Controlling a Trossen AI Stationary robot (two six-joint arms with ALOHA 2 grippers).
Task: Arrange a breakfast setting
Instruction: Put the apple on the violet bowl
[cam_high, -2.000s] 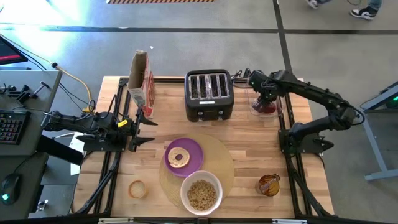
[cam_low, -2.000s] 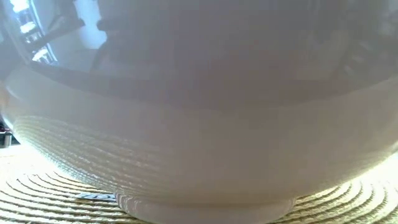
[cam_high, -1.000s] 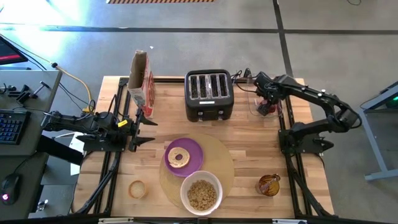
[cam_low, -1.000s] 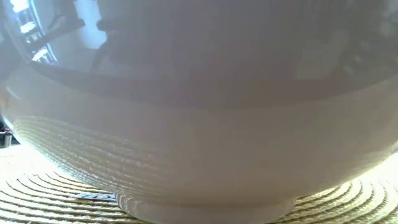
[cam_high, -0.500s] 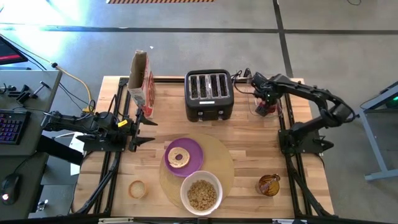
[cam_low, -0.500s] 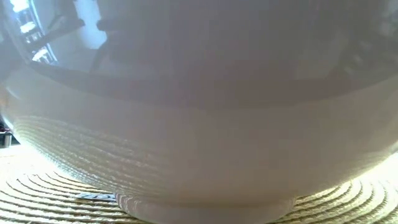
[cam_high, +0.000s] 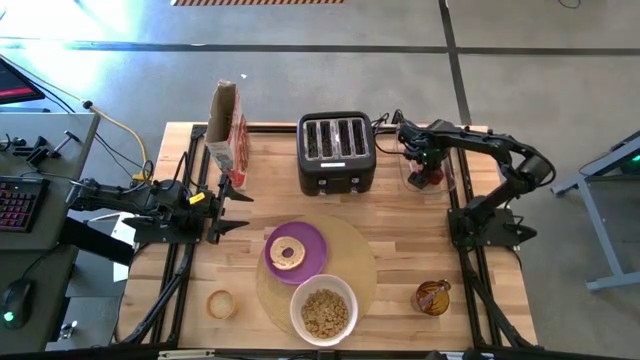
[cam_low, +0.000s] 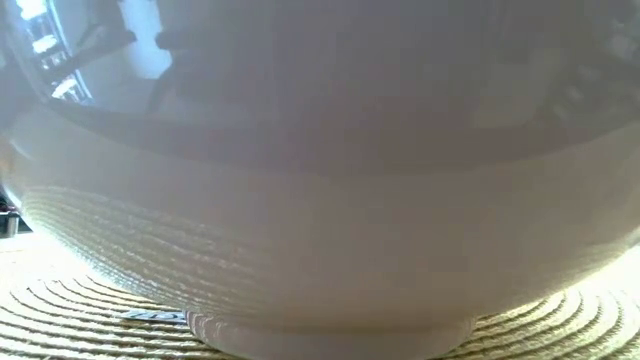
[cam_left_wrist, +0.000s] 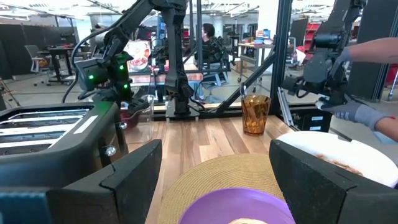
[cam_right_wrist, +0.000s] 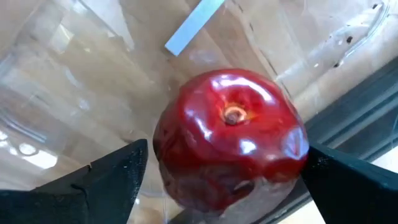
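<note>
The toaster (cam_high: 337, 153) stands at the back of the table (cam_high: 400, 230), and I place the other things from it. Just to its right, the right gripper (cam_high: 424, 168) reaches down over the red fruit (cam_right_wrist: 230, 140), which sits inside a clear container (cam_right_wrist: 81, 81). Its fingers (cam_right_wrist: 102, 180) stand wide on both sides of the fruit and do not press it yet. In front of the toaster lies the round tan mat (cam_high: 352, 262). On the mat rest the small purple plate (cam_high: 313, 238) with the bagel (cam_high: 288, 253) and the white bowl (cam_high: 298, 300) with tan cereal (cam_high: 325, 313). The amber glass cup (cam_high: 433, 297) stands off the mat, near the front right corner. Left of the toaster is a cereal box (cam_high: 225, 128). Near that box the left gripper (cam_high: 232, 206) waits with its fingers apart, holding nothing.
</note>
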